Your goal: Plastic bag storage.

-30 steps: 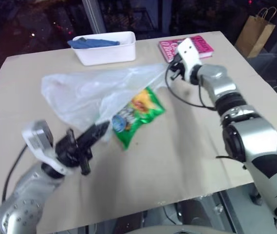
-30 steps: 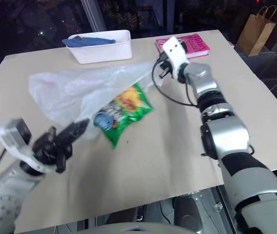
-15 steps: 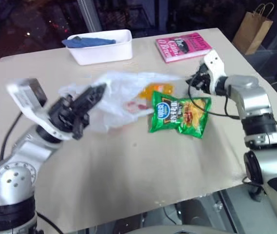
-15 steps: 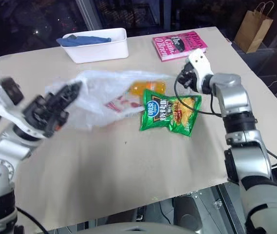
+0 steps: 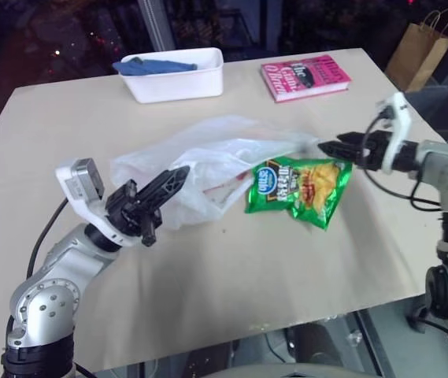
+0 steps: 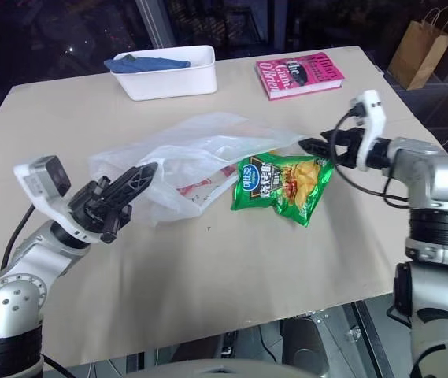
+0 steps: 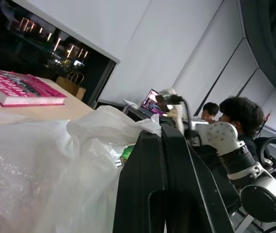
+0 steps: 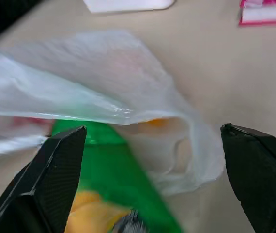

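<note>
- The surface (image 5: 231,268), a tan sheet-covered top, is seen across most of both eye views.
- The plastic bag (image 5: 208,153), thin, white and crinkled with red print, is spread over the middle of the surface; its near left part is bunched at the left tool, and its right end tapers to a point toward the right tool.
- The left tool (image 5: 163,191) is seen at the near left, its two black fingers (image 7: 162,194) pressed together on a fold of the plastic bag.
- The right tool (image 6: 318,148) is seen at the right, aimed left at the bag's tapered end; its fingers (image 8: 55,170) are spread wide and nothing is held between them.
- A white tray (image 5: 178,83) is placed at the far edge, left of centre, with a blue cloth (image 5: 157,67) lying inside it.
- A green chips packet (image 5: 298,189) lies flat just right of the bag, with its left edge tucked against or under the bag's film.
- A pink book (image 5: 305,77) lies at the far right of the surface.
- A brown paper bag (image 5: 418,49) with handles stands on the floor beyond the far right corner.
</note>
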{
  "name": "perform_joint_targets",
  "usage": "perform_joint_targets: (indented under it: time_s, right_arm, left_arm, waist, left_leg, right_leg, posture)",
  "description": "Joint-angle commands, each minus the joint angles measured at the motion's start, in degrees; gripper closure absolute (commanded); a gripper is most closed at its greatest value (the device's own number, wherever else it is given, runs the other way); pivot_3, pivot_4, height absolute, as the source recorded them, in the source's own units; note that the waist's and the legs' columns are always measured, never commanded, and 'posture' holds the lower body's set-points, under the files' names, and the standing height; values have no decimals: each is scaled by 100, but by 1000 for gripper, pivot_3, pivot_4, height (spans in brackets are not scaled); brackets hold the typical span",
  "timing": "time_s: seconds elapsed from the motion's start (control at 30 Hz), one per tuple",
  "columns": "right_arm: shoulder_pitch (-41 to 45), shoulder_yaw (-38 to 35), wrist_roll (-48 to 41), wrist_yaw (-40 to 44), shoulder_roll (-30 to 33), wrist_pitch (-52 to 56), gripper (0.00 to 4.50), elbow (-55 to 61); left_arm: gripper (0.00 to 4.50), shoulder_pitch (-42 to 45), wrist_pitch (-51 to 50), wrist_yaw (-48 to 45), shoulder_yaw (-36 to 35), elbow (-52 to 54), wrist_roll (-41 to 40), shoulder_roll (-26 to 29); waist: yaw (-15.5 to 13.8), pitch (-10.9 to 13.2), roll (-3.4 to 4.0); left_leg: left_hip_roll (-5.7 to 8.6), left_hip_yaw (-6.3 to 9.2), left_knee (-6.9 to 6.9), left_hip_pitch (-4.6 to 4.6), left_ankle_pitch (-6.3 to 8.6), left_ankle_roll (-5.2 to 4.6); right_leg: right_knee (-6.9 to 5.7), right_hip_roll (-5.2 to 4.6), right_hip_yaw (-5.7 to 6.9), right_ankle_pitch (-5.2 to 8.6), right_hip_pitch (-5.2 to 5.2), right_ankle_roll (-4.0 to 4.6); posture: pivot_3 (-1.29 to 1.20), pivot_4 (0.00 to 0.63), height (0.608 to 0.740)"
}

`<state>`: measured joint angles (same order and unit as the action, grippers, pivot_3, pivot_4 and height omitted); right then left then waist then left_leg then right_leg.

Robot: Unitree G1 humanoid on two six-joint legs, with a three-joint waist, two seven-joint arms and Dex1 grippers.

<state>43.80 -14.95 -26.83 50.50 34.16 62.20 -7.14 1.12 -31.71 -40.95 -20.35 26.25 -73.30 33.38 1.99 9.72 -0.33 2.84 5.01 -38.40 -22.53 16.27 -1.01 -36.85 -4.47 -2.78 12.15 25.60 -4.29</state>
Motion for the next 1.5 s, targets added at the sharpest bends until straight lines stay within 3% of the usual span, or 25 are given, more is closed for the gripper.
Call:
perform_joint_targets:
  time_s: [0.03,0.23,0.53,0.67,0.87,0.9,1.07,1.2,1.37,1.5]
  right_arm:
    - [-373,-637,-605,-158,293,925,47,330]
    - [-1241,-912,-1092,-532,245,1774,47,904]
    - [-1197,-1023,-1409,-1700,-1302,1939,47,1067]
    - [-1167,-1391,-1758,-1886,-1498,2112,1115,1164]
    - [-1091,-2196,-2543,-2381,-2181,2891,4328,1476]
    - [-1092,-2333,-2762,-2545,-2333,2982,4428,1499]
    - [-1301,-2710,-3924,-3741,-2979,3030,4428,1453]
    - [-1228,-3221,-5407,-5245,-3171,2911,4428,907]
    - [-1668,-1899,-8105,-7591,-2947,1253,4428,692]
    - [-1529,-1147,-8616,-8345,-3290,318,4428,809]
  left_arm:
    - [4500,33,93,-26,-263,124,-77,-16]
    - [4500,2,102,50,-342,214,-179,-197]
    - [4500,-68,85,183,-207,302,-63,-394]
    - [4500,-184,75,217,-261,365,-58,-383]
    - [4500,-328,130,210,-356,439,-60,-366]
    - [4500,-350,121,196,-355,455,-54,-345]
    - [4500,-441,111,110,-340,483,16,-289]
    - [4500,-584,115,-46,-411,450,97,-191]
    - [4500,-765,65,-274,-369,487,107,-88]
    - [4500,-816,27,-250,-300,580,24,-125]
  waist:
    - [-16,-1,-2]
    - [-2,-4,-2]
    - [20,-10,-11]
    - [-16,-10,-11]
    - [0,-10,-11]
    - [10,-11,-10]
    - [25,-11,-9]
    - [25,-11,-8]
    - [57,-9,-6]
    - [131,-10,-5]
  left_leg:
    - [0,4,0,0,0,0]
    - [-2,0,-3,2,0,-1]
    - [-4,-4,-8,23,0,-1]
    - [1,-4,-8,29,0,-1]
    - [-3,5,-3,39,0,-1]
    - [-5,3,-3,41,0,-1]
    - [-5,2,-1,57,2,-4]
    - [-3,2,-1,60,1,-4]
    - [-8,0,3,64,3,-7]
    - [-16,-10,3,74,13,-24]
  right_leg:
    - [1,0,5,0,-2,0]
    - [0,1,4,0,-7,0]
    - [-14,9,-2,-3,-21,1]
    - [-13,3,-4,-3,-27,2]
    - [-3,8,8,-2,-41,2]
    - [-4,11,5,-2,-41,3]
    - [-8,12,1,-2,-54,3]
    - [-8,11,1,-2,-59,3]
    - [-8,13,-1,-2,-58,4]
    - [-10,26,-14,-2,-63,3]
  posture:
    - [0,150,740]
    - [0,150,740]
    - [0,150,740]
    - [0,150,740]
    - [0,150,740]
    - [0,150,740]
    - [0,150,740]
    - [0,150,740]
    - [0,150,740]
    - [0,150,740]
